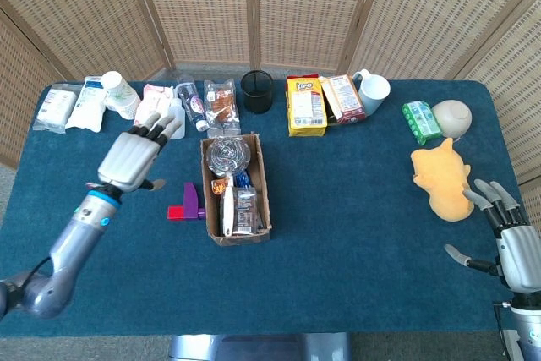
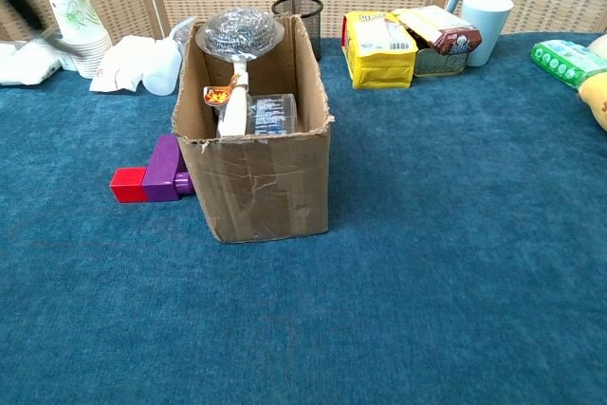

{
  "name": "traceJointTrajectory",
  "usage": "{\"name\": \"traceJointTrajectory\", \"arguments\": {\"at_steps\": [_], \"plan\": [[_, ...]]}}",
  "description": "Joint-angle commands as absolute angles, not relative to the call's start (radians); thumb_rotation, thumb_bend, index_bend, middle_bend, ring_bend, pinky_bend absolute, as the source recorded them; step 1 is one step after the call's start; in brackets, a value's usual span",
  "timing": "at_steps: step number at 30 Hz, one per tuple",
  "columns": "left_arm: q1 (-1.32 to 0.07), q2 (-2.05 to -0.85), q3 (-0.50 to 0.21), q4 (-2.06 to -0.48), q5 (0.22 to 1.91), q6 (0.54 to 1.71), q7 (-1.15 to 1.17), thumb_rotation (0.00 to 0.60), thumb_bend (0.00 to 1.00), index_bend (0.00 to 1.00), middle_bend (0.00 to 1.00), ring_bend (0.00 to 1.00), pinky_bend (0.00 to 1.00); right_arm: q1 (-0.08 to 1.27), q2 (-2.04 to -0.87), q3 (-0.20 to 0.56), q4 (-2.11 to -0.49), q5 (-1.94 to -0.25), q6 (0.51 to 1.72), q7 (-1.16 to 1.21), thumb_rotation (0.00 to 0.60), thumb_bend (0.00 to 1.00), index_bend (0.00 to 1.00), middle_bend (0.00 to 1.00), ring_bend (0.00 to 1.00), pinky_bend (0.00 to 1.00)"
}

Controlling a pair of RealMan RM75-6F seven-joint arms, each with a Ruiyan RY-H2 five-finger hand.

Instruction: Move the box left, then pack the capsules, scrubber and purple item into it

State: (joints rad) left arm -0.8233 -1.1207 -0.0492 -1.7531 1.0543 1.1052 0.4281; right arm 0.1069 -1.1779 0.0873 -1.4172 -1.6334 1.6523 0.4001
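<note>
Now the cardboard box point(image 1: 234, 188) sits open-topped on the blue counter point(image 1: 338, 209), left of centre. Inside it the scrubber point(image 2: 243, 33) leans against the far wall, its steel-wool head up at the rim and its pale handle point(image 2: 233, 101) slanting down into the box; beside the handle lies a clear packet point(image 2: 273, 113) with dark contents, which may be the capsules, though the print is too small to read. The purple item point(image 2: 167, 167) lies outside on the counter, touching the box's left wall, with a small red block point(image 2: 128, 184) joined to its outer end. The left hand point(image 1: 133, 158) hovers above the counter to the left of the box, apart from it, palm down, fingers stretched out and slightly apart, holding nothing. The right hand point(image 1: 504, 238) is at the near right corner of the counter, fingers spread and empty, just below a yellow plush toy point(image 1: 444, 179). Along the back edge stand paper cups point(image 2: 74, 14), a small white bottle point(image 1: 175, 118), several snack packets point(image 1: 221, 101), a black mesh cup point(image 1: 257, 90), a yellow carton point(image 2: 378, 47), a light blue mug point(image 2: 480, 12), and a green packet point(image 1: 421, 121) beside a pale bowl point(image 1: 452, 116).
</note>
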Motion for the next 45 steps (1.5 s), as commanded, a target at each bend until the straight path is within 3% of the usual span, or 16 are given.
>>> {"name": "traceJointTrajectory", "arguments": {"at_steps": [1,17,45], "plan": [[-0.748,-1.123,0.035,-1.635,1.183,1.059,0.369,0.600,0.00,0.00,0.00,0.00,0.25,0.107,-1.180,0.087,-1.417,-1.632,1.651,0.393,0.600,0.00,0.18,0.07,0.00,0.14],[-0.720,-1.234,0.152,-1.474,1.507,0.995,0.390,0.600,0.00,0.03,0.00,0.00,0.26,0.101,-1.176,0.092,-1.427,-1.624,1.662,0.391,0.600,0.00,0.18,0.07,0.00,0.14],[-0.783,-1.367,0.046,-1.470,1.329,0.815,0.715,0.600,0.00,0.03,0.00,0.00,0.18,0.096,-1.165,0.099,-1.434,-1.616,1.669,0.422,0.600,0.00,0.19,0.07,0.00,0.14]]}}
